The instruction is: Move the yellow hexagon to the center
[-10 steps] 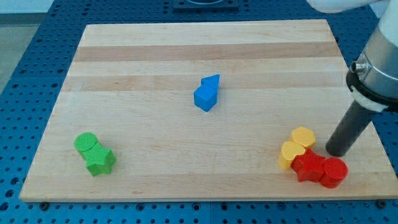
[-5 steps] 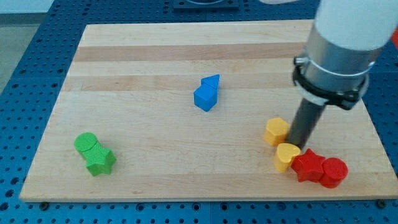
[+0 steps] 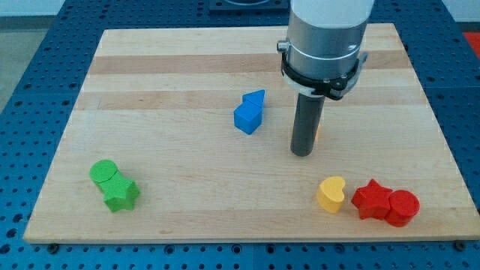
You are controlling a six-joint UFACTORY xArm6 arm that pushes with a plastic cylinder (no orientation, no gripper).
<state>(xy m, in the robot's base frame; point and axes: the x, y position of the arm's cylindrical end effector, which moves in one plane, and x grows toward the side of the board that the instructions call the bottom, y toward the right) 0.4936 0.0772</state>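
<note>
My tip (image 3: 302, 153) rests on the board just right of its middle. The yellow hexagon (image 3: 317, 130) is almost wholly hidden behind the rod; only a thin yellow sliver shows at the rod's right edge, just above the tip. The blue blocks (image 3: 249, 112), a cube with a triangular piece touching it, lie to the left of the tip. The wooden board (image 3: 187, 67) fills most of the view.
A yellow heart (image 3: 331, 194) lies at the lower right, below the tip. A red star (image 3: 373, 199) and a red cylinder (image 3: 403, 208) touch each other right of it. A green cylinder (image 3: 103, 172) and a green star (image 3: 121, 193) sit at the lower left.
My tip has swept up and to the left from the lower right, pushing the yellow hexagon away from the heart and the red blocks. The yellow heart shifted slightly left.
</note>
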